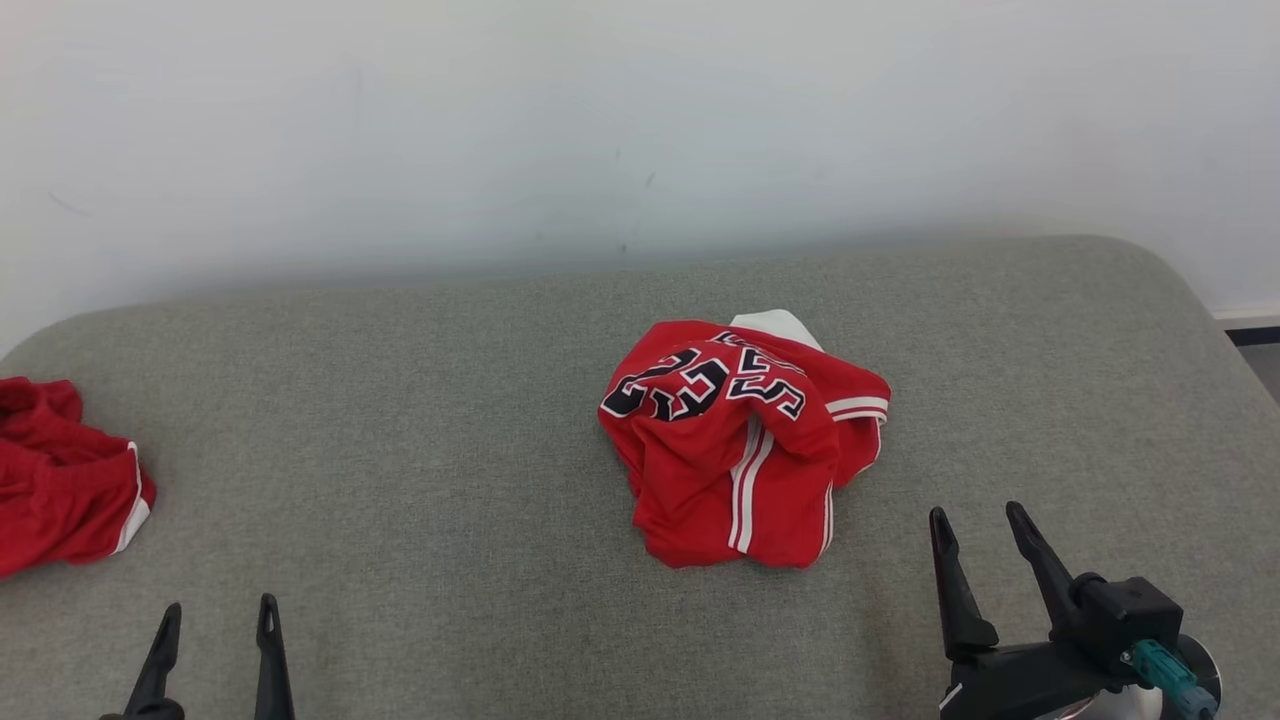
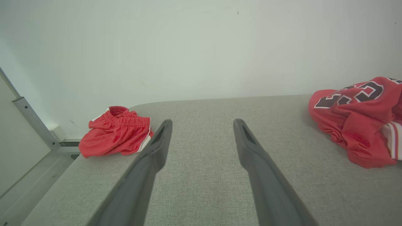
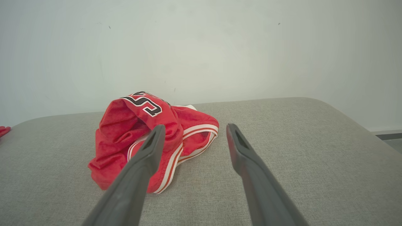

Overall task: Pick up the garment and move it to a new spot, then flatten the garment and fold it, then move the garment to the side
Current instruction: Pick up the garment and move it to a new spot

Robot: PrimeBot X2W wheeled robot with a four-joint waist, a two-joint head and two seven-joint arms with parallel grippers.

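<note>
The garment is a crumpled red jersey with black-and-white numbers and white stripes, lying in a heap at the middle right of the grey padded surface; the left wrist view has it at the right edge, and it sits just ahead and left of the right fingers in the right wrist view. My right gripper stands open near the front edge, to the right of the heap and a little nearer than it, holding nothing. At the lower left my left gripper is open too, far from the jersey, with nothing between its fingers.
A second red garment, shorts with an elastic waistband, lies bunched at the far left edge of the surface. The grey padded surface has rounded corners and ends at a white wall. Floor and a metal rail show beyond the left edge.
</note>
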